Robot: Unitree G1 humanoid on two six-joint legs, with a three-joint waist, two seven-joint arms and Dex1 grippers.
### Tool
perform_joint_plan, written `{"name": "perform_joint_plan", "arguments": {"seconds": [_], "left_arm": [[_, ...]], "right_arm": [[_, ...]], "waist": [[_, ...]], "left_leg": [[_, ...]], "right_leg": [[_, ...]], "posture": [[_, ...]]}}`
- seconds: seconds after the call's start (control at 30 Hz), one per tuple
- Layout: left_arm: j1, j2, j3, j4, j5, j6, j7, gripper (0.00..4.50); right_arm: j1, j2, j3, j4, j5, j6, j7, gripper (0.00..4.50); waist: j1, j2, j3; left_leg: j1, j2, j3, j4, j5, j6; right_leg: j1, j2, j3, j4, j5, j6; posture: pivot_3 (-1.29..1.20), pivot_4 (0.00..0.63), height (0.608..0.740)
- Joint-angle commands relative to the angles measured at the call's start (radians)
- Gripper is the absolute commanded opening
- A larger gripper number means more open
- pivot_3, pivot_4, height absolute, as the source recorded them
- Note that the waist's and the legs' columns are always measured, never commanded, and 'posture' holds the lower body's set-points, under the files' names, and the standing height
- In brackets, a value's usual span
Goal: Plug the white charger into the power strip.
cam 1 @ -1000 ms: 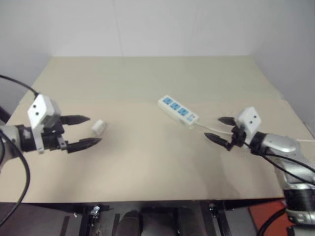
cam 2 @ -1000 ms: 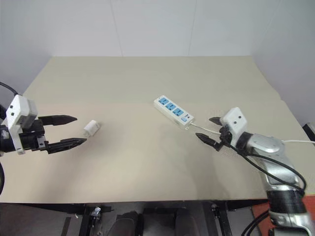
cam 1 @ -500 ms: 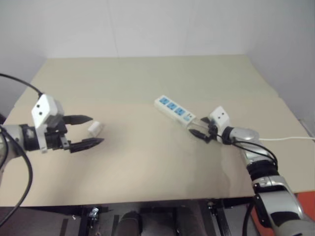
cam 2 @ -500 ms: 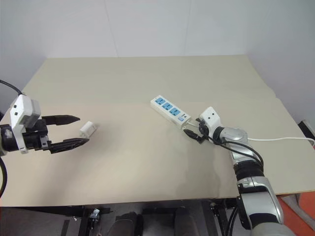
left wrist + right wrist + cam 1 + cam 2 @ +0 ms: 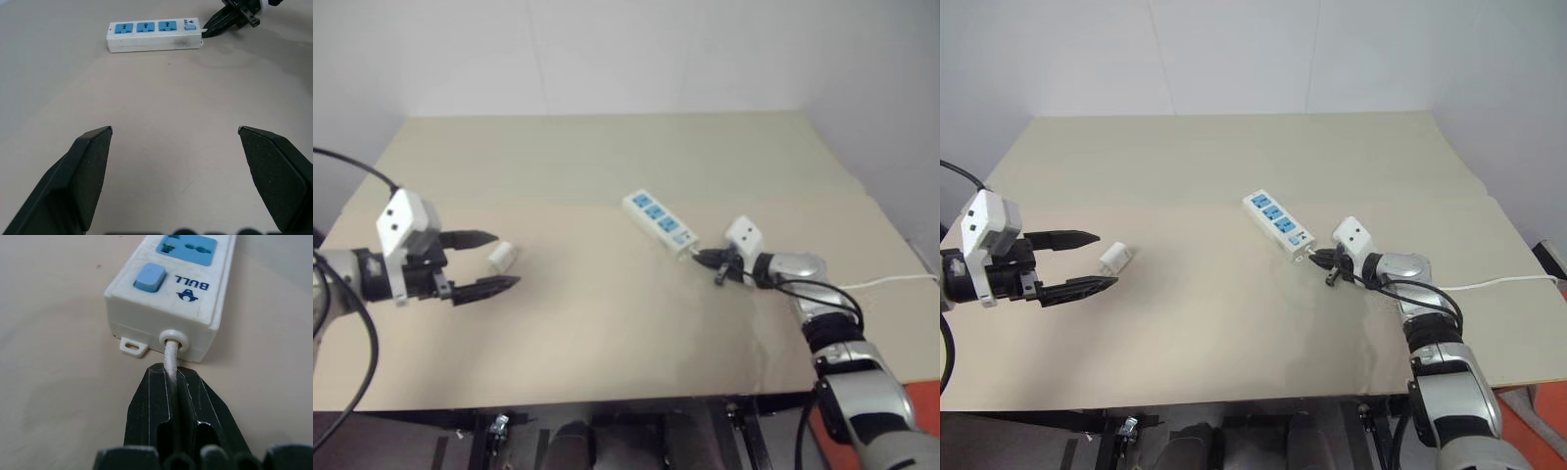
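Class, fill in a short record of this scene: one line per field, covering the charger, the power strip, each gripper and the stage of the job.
Surface: beige table
White charger: lying on the table, just beyond the left gripper's fingertips, untouched
Power strip: flat near the table's middle, three blue sockets empty, blue switch at the cord end
Cord: thin, white, leaving the strip's end
Left gripper: open, beside the charger
Right gripper: shut on the cord, right at the strip's end
Stage: charger not yet picked up
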Motion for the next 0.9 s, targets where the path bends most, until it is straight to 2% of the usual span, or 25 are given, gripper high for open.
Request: {"name": "perform_joint_plan", "arguments": {"seconds": [0.03,0.13,0.27,0.43,0.53,0.67,0.9], "left_arm": [[-0.005,0.0,0.014,-0.012,-0.01,-0.014,-0.006,4.5],[-0.007,0.0,0.012,-0.008,-0.008,-0.017,-0.011,4.5],[-0.007,0.002,0.011,-0.003,-0.006,-0.019,-0.017,4.5],[-0.015,0.001,0.002,0.004,-0.002,-0.023,-0.021,4.5],[-0.018,0.0,-0.002,0.005,-0.001,-0.024,-0.023,4.5],[-0.016,0.002,-0.001,0.005,-0.002,-0.023,-0.025,4.5],[-0.022,0.006,-0.008,0.008,-0.004,-0.021,-0.033,4.5]], "right_arm": [[0.047,-0.016,-0.006,-0.125,0.033,0.002,0.055,0.03],[0.11,-0.03,-0.024,-0.289,0.116,0.03,0.142,0.03],[0.208,-0.09,-0.011,-0.456,0.196,-0.025,0.315,0.03],[0.24,-0.104,0.015,-0.461,0.192,-0.098,0.397,0.03],[0.208,-0.07,0.026,-0.372,0.124,-0.157,0.321,0.03],[0.194,-0.045,0.032,-0.324,0.116,-0.171,0.316,1.27],[0.22,-0.089,0.01,-0.355,0.181,-0.114,0.385,3.69]], "waist": [[0.0,0.0,0.0],[-0.001,0.0,0.0],[0.0,0.0,0.0],[-0.001,0.0,0.0],[-0.002,0.0,0.0],[0.001,0.0,0.0],[0.004,0.0,0.0]], "left_leg": [[0.0,0.0,0.0,0.0,0.0,0.0],[-0.001,0.0,-0.001,0.0,0.0,0.0],[-0.001,0.0,-0.001,0.0,0.0,0.0],[0.001,0.001,0.0,0.0,0.0,0.0],[0.001,0.001,0.001,0.0,0.0,0.0],[0.001,0.001,0.001,0.0,0.0,0.0],[0.0,0.001,0.0,0.0,0.0,0.0]], "right_leg": [[0.0,0.0,0.0,0.0,0.0,0.0],[-0.001,0.0,0.0,0.0,0.0,0.0],[-0.002,0.0,0.001,0.0,0.0,0.0],[0.0,0.001,0.001,0.0,0.0,0.0],[0.0,0.001,0.001,0.0,0.0,0.0],[-0.001,0.002,0.002,0.0,0.0,0.0],[-0.001,0.001,0.001,0.0,0.0,0.0]], "posture": [[0.0,0.15,0.74],[0.0,0.15,0.74],[0.0,0.15,0.74],[0.0,0.15,0.74],[0.0,0.15,0.74],[0.0,0.15,0.74],[0.0,0.15,0.74]]}}
